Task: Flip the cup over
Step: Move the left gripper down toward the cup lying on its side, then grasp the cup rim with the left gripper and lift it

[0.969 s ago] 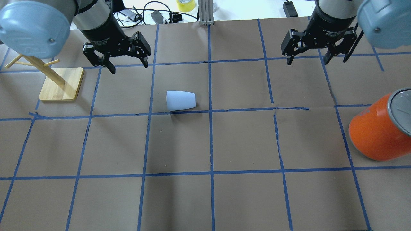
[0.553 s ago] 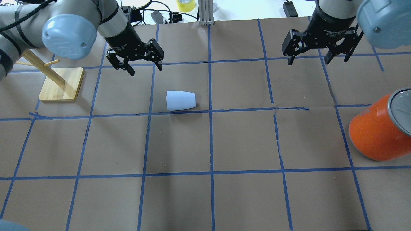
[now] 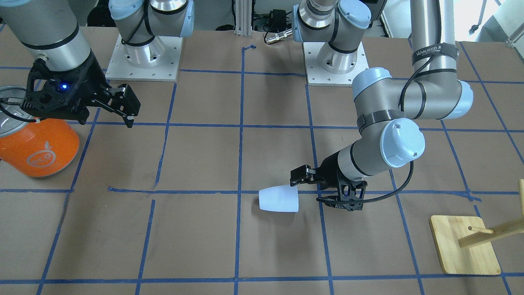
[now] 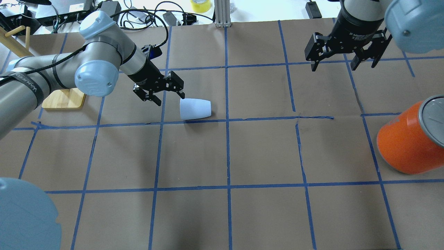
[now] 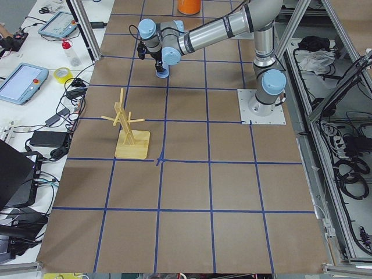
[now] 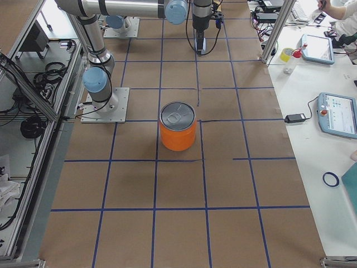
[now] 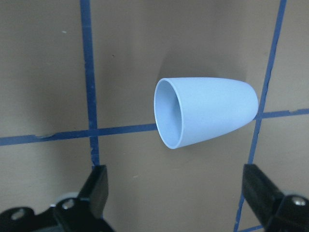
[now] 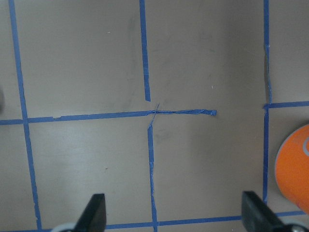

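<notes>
Tabletop point(image 4: 263, 152): cup point(image 4: 195, 109) just beyond left fingers point(image 4: 180, 89)

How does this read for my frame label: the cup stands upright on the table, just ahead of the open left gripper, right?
Wrong on one point: the cup lies on its side, not upright, as the left wrist view shows. It is on the table, just ahead of the open left gripper.

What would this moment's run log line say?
phase: pre-grasp | cup: on its side, ungrasped | left pincer: open, at cup's mouth end | right pincer: open, empty
</notes>
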{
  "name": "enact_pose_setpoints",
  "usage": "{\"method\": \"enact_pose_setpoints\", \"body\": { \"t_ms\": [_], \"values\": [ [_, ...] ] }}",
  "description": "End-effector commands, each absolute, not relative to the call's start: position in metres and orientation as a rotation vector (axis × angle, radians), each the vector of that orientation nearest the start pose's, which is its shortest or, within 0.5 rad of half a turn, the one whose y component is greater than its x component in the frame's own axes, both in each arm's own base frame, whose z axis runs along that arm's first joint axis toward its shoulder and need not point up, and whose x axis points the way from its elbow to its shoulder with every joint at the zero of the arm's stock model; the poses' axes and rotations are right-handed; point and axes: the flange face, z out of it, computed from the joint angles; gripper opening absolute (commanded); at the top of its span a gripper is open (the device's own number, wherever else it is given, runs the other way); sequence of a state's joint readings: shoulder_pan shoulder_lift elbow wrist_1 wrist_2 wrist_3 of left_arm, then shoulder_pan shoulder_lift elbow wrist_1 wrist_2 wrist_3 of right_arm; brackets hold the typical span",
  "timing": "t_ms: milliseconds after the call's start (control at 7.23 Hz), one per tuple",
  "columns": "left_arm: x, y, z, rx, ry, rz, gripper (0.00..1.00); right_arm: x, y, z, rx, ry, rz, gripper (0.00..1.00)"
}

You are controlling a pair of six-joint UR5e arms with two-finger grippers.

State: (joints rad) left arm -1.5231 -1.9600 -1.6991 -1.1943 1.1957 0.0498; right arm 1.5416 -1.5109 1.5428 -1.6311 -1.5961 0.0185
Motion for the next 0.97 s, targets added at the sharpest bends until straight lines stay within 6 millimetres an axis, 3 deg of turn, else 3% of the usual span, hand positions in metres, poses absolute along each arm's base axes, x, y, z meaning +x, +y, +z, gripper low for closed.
{"method": "enact_pose_setpoints", "body": {
  "t_ms": [0, 415, 553, 692, 830],
  "values": [
    [-0.147, -0.599, 0.244, -0.051, 3.59, 0.207, 0.98, 0.116, -0.523, 0.477, 0.069, 3.165, -0.039, 1.0],
    [-0.152, -0.61, 0.212, -0.064, 3.643, 0.224, 0.94, 0.116, -0.523, 0.477, 0.054, 3.166, -0.036, 1.0],
    [-0.156, -0.61, 0.21, -0.085, 3.69, 0.238, 0.87, 0.116, -0.523, 0.478, 0.054, 3.166, -0.041, 1.0],
    [-0.163, -0.61, 0.212, -0.112, 3.771, 0.25, 0.76, 0.116, -0.523, 0.477, 0.056, 3.166, -0.038, 1.0],
    [-0.163, -0.61, 0.212, -0.124, 3.776, 0.258, 0.46, 0.116, -0.523, 0.477, 0.056, 3.166, -0.038, 1.0]
  ]
}}
